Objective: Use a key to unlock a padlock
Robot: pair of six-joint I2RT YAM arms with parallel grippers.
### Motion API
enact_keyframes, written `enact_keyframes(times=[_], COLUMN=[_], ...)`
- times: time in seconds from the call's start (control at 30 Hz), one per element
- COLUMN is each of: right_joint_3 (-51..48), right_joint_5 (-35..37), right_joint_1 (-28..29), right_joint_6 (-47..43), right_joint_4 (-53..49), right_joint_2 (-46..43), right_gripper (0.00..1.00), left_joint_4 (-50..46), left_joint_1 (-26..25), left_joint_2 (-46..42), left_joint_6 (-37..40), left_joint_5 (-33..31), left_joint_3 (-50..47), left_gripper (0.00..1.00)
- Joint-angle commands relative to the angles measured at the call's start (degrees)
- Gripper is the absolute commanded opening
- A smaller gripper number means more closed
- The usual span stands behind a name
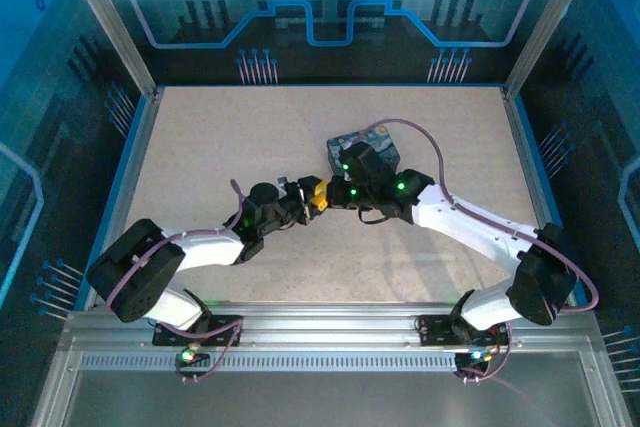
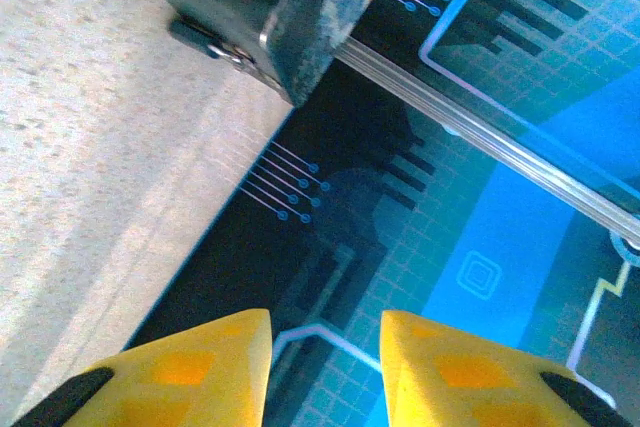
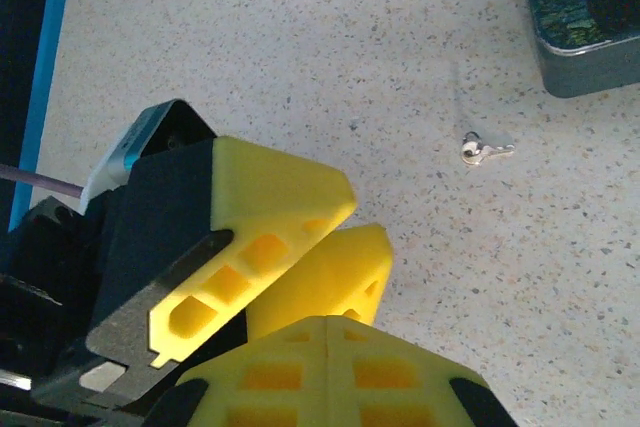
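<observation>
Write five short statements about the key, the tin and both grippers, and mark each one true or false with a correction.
1. The small silvery metal key lies on the speckled beige table, outside both grippers. True.
2. The right gripper has its yellow fingers spread wide. False: they are shut together.
3. The rectangular tin with the blue swirl painting touches the key. False: bare table lies between them.
4. The left gripper is open, with nothing between its yellow fingers. True.
5. The key sits inside the tin. False: it lies on the table beside it.
</observation>
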Motion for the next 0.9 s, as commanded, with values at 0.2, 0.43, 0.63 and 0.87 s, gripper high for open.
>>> enact_keyframes(times=[0.2, 0.43, 0.63, 0.87], right_joint_3=[1.9, 17.7, 29.6, 36.4], right_joint_5=[-2.9, 0.0, 3.5, 3.7], right_joint_1=[-4.6, -4.7, -4.6, -4.3], right_joint_6=[-9.5, -24.4, -30.8, -33.1], right_joint_4=[-4.0, -15.9, -23.2, -26.3], right_joint_2=[5.7, 23.8, 36.1, 43.4], right_gripper=[0.27, 0.33, 0.32, 0.30], left_joint_4=[-20.4, -45.9, -54.2, -52.9], left_joint_1=[5.5, 12.9, 16.7, 17.1], left_joint_2=[-14.9, -31.9, -38.4, -37.5], left_joint_6=[13.5, 26.6, 30.9, 30.1], left_joint_5=[-1.7, -3.7, -3.3, -2.7], left_joint_3=[-3.3, -1.9, -1.6, -1.7], left_gripper=[0.45, 0.54, 0.56, 0.57])
